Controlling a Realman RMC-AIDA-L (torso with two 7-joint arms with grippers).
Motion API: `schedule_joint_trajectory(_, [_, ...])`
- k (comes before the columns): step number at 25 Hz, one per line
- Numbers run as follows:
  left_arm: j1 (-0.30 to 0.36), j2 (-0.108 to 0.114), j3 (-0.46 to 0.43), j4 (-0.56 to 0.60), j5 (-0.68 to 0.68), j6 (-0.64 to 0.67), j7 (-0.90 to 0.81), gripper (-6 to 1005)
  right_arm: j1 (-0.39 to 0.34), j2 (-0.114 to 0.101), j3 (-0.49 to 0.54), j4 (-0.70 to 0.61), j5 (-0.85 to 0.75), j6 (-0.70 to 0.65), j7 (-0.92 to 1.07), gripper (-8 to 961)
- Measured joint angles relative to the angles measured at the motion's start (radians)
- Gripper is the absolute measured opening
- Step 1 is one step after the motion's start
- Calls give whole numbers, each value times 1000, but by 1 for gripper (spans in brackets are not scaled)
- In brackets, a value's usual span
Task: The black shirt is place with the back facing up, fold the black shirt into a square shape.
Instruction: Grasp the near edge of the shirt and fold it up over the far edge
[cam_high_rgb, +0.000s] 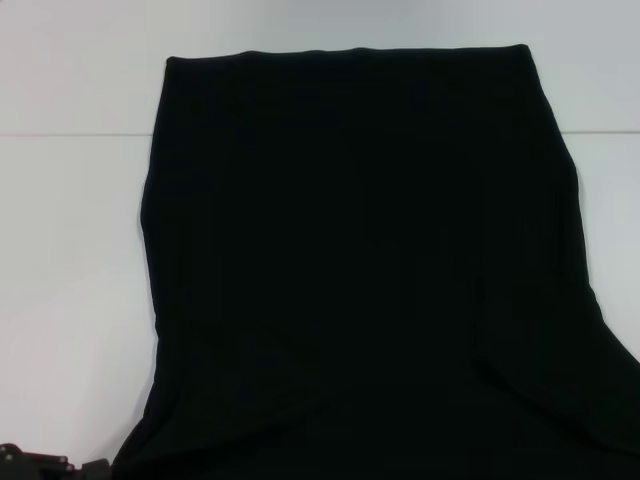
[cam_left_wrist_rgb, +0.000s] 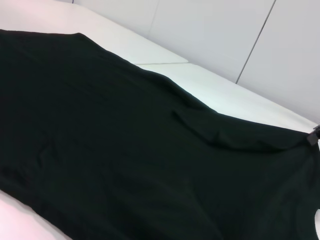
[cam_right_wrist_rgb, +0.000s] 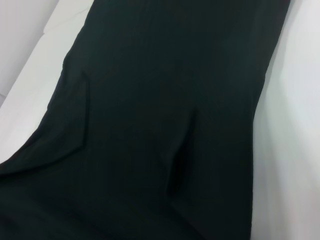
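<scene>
- Shirt status: plain matte black soft-fabric shirt (cam_high_rgb: 365, 270) lies spread on the white table (cam_high_rgb: 70, 260). Its far hem is straight. Its sides look already tucked inward into a long panel, flaring wider at the near end.
- Left gripper (cam_high_rgb: 40, 465): only a sliver of dark hardware shows at the near-left corner of the head view. It sits just beside the shirt's near-left edge. Fingers clenched, likely on the cloth.
- Right gripper: nearly shut, most likely on the cloth. Its wrist camera looks down the length of the cloth, which shows creases (cam_right_wrist_rgb: 185, 145).
- Step, as I read it: lengthwise fold under way.
- Next move likely calls for both grippers to carry the pinched near corners toward the far hem, keeping the edges aligned.
</scene>
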Motion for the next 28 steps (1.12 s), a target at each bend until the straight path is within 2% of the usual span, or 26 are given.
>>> schedule_joint_trajectory(7, [-33,4,0,-11,-5,0,-7,2,22,-3,40,-3,0,-24,0,44])
schedule_joint_trajectory(13, [-165,19,-2,-26,-16,-58,-62,2,115,12,142,-3,8,-53,16,44])
schedule_joint_trajectory(17, [-286,53,5,-99,-23,-175,-128,2,194,30,190,-3,8,11,41,43])
schedule_joint_trajectory(18, [-286,53,5,-99,-23,-175,-128,2,214,33,195,-2,9,35,47,43])
schedule_joint_trajectory(19, [-316,65,7,-124,-23,-207,-144,2,235,35,197,2,9,58,52,43])
schedule_joint_trajectory(21, [-409,107,8,-199,-23,-315,-203,2,276,37,196,13,11,107,57,43])
schedule_joint_trajectory(25, [-491,133,17,-258,-24,-452,-260,2,367,48,187,57,6,277,75,43])
schedule_joint_trajectory(28, [-549,140,22,-299,-23,-574,-282,2,438,53,184,122,5,441,75,43])
